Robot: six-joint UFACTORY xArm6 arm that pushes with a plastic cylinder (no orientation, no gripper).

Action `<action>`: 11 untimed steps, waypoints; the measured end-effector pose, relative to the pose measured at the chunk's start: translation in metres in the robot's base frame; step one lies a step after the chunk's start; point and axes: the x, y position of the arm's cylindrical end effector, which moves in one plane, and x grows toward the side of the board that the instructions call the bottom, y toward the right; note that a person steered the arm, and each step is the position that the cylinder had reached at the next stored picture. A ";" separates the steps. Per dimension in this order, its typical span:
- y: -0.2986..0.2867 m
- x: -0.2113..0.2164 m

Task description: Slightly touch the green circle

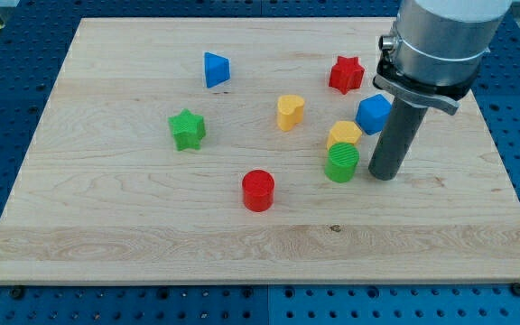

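Note:
The green circle [341, 162] stands on the wooden board right of centre, with a yellow block [344, 134] touching its upper side. My tip [383, 175] rests on the board just to the right of the green circle, a small gap between them. The rod rises from there to the grey arm at the view's top right.
A blue block [374, 113] sits above the rod's left side. A red star [346, 74], a yellow heart [290, 111], a blue triangle [215, 69], a green star [187, 129] and a red cylinder [258, 190] are spread over the wooden board [106, 226].

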 end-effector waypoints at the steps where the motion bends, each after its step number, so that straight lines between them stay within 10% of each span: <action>1: 0.000 0.015; 9: -0.094 0.010; 11: -0.043 0.018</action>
